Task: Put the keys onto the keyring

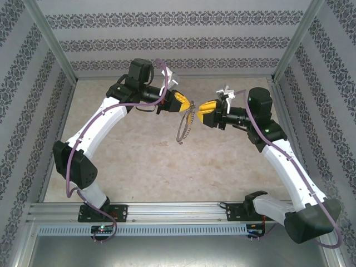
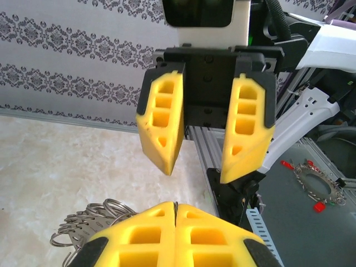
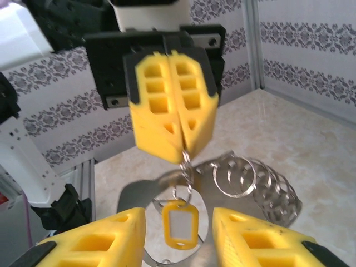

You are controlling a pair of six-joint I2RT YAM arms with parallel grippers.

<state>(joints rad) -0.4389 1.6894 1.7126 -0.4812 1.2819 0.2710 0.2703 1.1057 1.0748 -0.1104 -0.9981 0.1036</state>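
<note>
While the left gripper point(image 3: 179, 153) is pinched shut on the top of the keyring point(image 3: 256, 186), holding it in the air above the tabletop point(image 1: 139, 161) about midway between its side edges and nearer its far edge, the right gripper point(image 2: 196, 169) faces it with its jaws parted and nothing gripped. The keys point(image 3: 179, 222) hang just under the left fingertips. Their yellow tag dangles from a small loop in front of the right gripper's two pads and touches neither.

I judge the step in hand to be a handover: one arm holds out the keyring while the other comes to take it. The next move, as I read it, calls for the right jaws to close squarely on the top of the keyring, by the left fingertips, without setting it swinging. The left gripper would then open and leave the keyring to a firm right grip, since a slack pinch would let the whole bundle twist.

Whether the loop already sits on the big ring or merely hangs against it cannot be told, because the left fingertips cover the joint. The silver key is too small to pick out among the strung pieces. The ring's lower part is cut off in the right wrist view, and from above it is only a thin, blurred line
</note>
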